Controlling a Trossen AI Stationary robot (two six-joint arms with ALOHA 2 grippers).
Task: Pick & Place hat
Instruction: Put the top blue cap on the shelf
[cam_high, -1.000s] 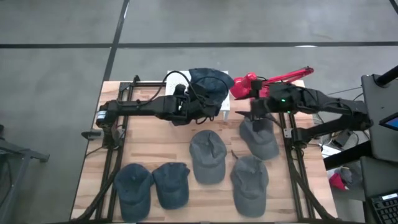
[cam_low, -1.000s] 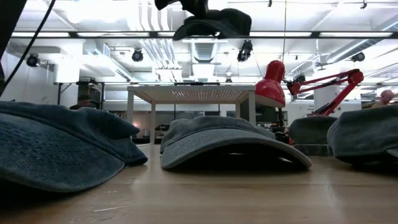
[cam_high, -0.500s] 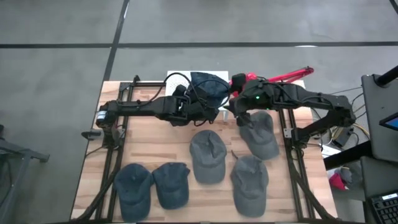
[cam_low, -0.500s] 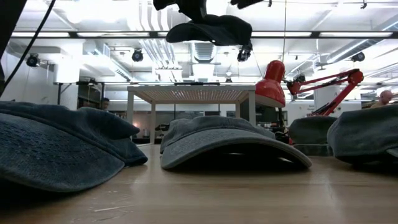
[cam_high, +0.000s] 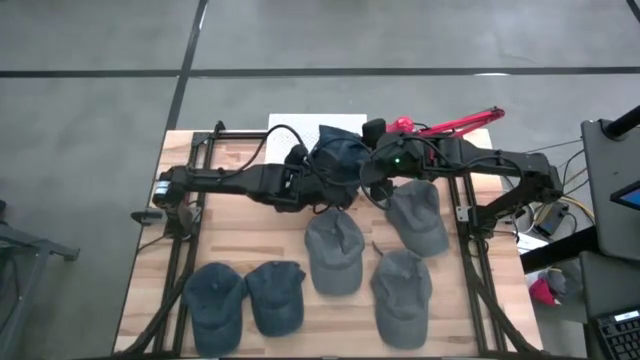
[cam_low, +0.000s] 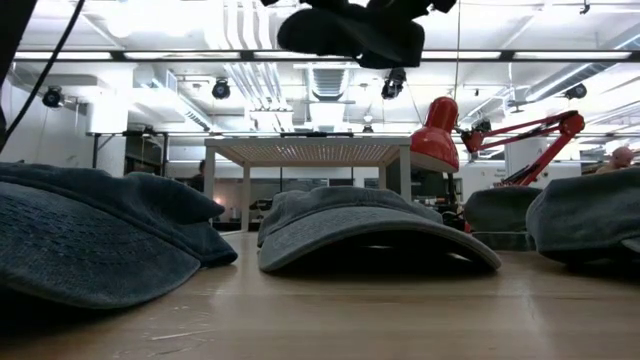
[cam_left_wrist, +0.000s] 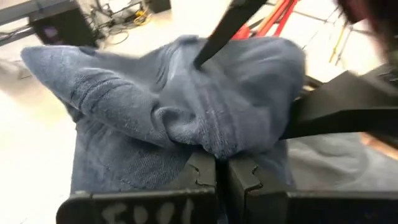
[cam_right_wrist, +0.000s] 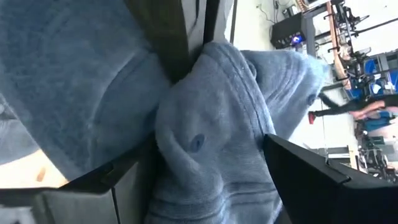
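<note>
A blue denim hat (cam_high: 338, 158) hangs in the air over the table's far middle, bunched up, also seen high in the low view (cam_low: 345, 32). My left gripper (cam_high: 318, 172) is shut on it from the table's left side. My right gripper (cam_high: 368, 172) has come in from the right. It stands open with one finger (cam_right_wrist: 124, 180) on either side of the hat's crown (cam_right_wrist: 211, 124). I cannot tell whether those fingers touch the cloth. My left gripper pinches a bunched fold of the hat's crown (cam_left_wrist: 199, 134) between its two shut fingers (cam_left_wrist: 202, 177). The fingers come from the table's left, slanting a little downward. The hat is lifted clear of the table and droops around and below the fingertips, slack.
Several more denim hats lie on the wooden table (cam_high: 230, 240): one in the middle (cam_high: 333, 250), two at the right (cam_high: 418, 215) (cam_high: 402, 290) and two at the near left (cam_high: 245, 297). A red desk lamp (cam_high: 445, 125) and a small white table (cam_high: 295, 127) stand at the far edge.
My right gripper has swung toward the table's left, from over the right-hand hat to the lifted hat, and now straddles its crown. My left gripper has carried the hat a little toward the near edge, still clear of the table.
</note>
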